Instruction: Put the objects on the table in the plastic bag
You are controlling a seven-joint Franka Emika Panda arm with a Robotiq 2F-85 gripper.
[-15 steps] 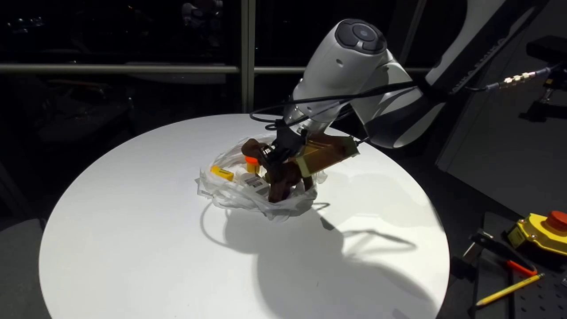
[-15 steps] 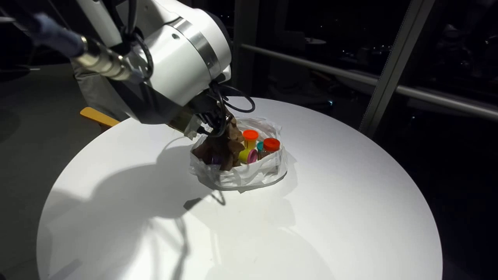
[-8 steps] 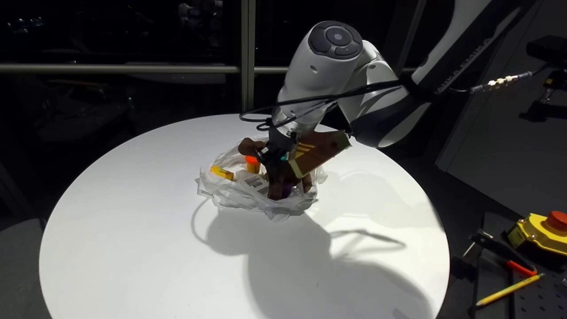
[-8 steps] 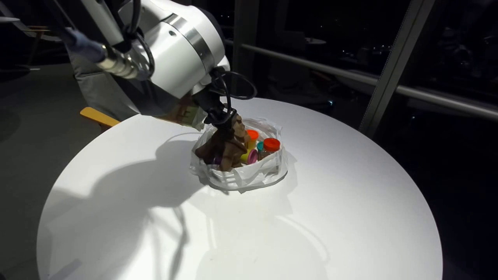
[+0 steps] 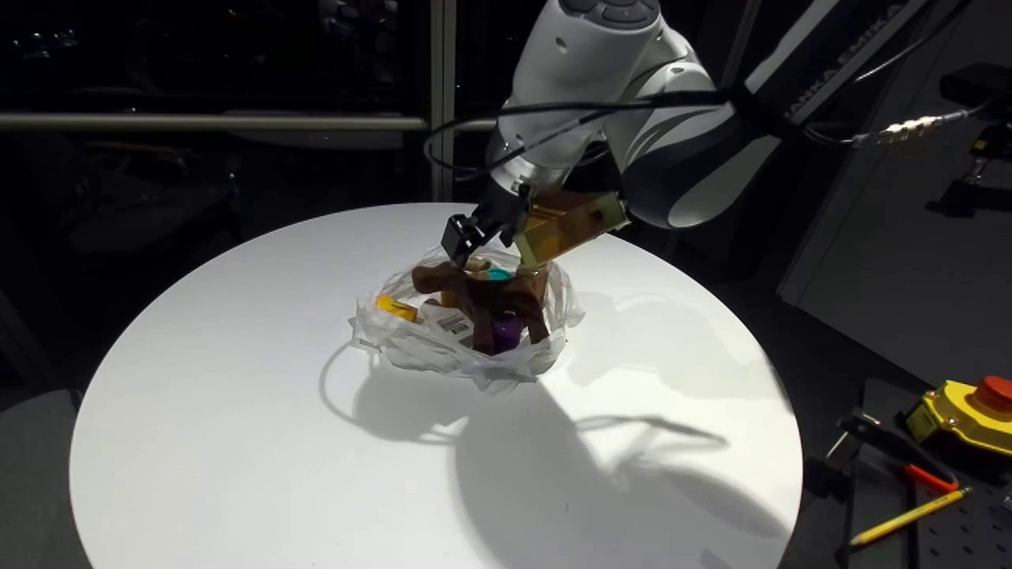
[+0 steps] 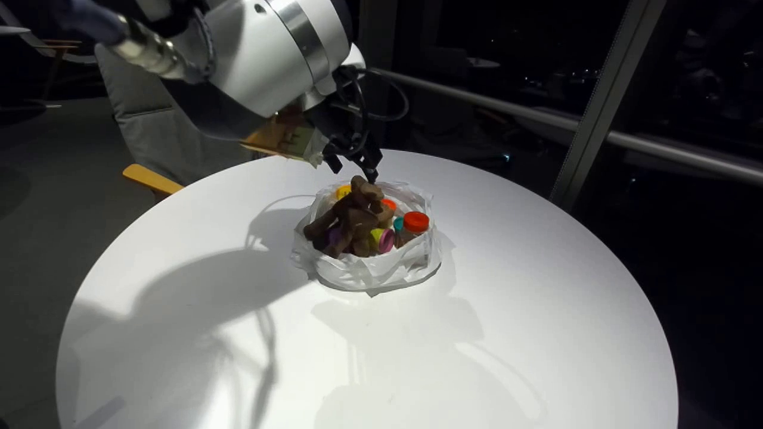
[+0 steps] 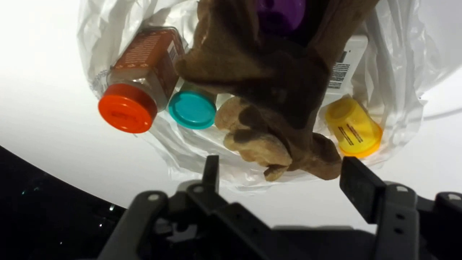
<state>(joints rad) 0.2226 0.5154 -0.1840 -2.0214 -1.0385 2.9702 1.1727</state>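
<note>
Gripper is spread wide, near the brown stuffed toy; whether it touches this toy, I cannot tell. The toy lies inside the white plastic bag, upon the round bench. In an exterior view, the red-lidded jar is at the right in the bag, just beside the teal-lidded tub.

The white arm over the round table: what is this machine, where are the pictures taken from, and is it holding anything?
That is a robot arm, steered by a person. Two views look in from outside; the wrist view looks down past its gripper. On the table sits a white plastic bag; inside are a brown figure, a red-lidded jar, a teal-lidded container, a yellow tub and more. The gripper is open, so nothing is held; I cannot tell whether it touches the figure.
</note>
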